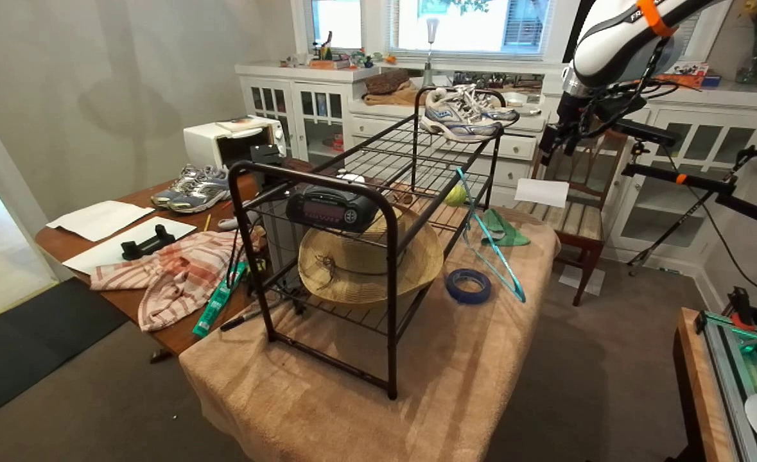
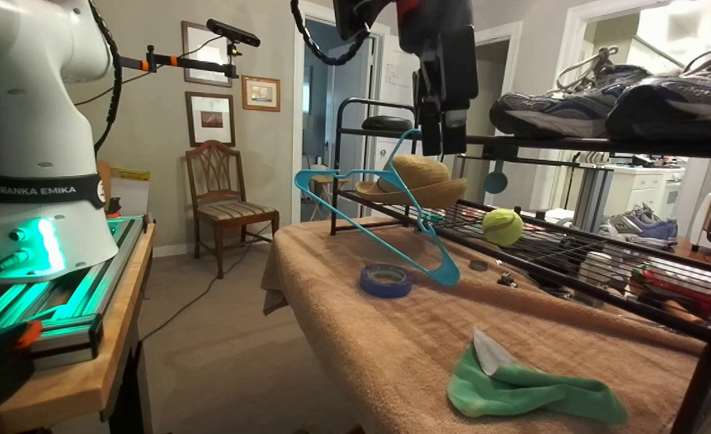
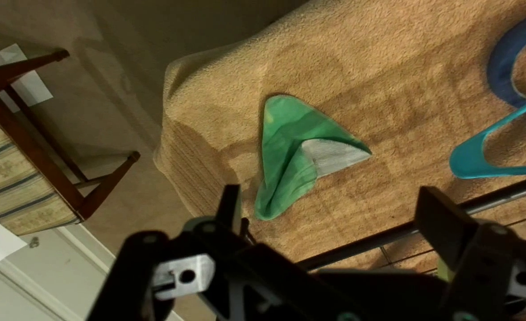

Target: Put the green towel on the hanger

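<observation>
Green towel (image 2: 530,392): limp, folded over itself, pale grey corner showing; lies on the tan-covered surface (image 1: 442,410) beside the black wire rack (image 1: 391,321), apart from the hanger (image 2: 396,178). Hanger, turquoise: hook at the rack's top side rail, body tilted. Hand (image 3: 329,205): raised above the surface, apart from the towel, its fingers (image 3: 228,205) set wide in the wrist view. On the rack, above: pair of running shoes (image 1: 461,122), dark clock radio (image 1: 331,208); below: straw hat (image 2: 418,175), yellow-green ball (image 2: 503,227). On the surface, near the hanger: blue tape roll (image 2: 385,289).
</observation>
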`<state>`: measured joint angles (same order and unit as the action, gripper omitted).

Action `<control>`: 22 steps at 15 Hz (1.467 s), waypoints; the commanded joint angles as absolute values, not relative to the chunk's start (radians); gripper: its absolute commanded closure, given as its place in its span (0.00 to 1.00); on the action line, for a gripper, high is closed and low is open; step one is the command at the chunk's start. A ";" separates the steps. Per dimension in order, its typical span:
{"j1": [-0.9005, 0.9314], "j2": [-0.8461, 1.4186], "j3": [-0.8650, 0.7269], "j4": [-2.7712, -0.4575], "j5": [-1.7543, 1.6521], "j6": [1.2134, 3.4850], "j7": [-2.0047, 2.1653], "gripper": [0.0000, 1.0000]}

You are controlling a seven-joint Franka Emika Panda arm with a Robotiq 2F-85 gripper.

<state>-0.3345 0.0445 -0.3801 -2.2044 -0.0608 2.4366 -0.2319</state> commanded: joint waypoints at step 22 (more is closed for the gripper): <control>-0.515 0.542 -0.218 -1.946 0.033 2.679 -0.377 0.00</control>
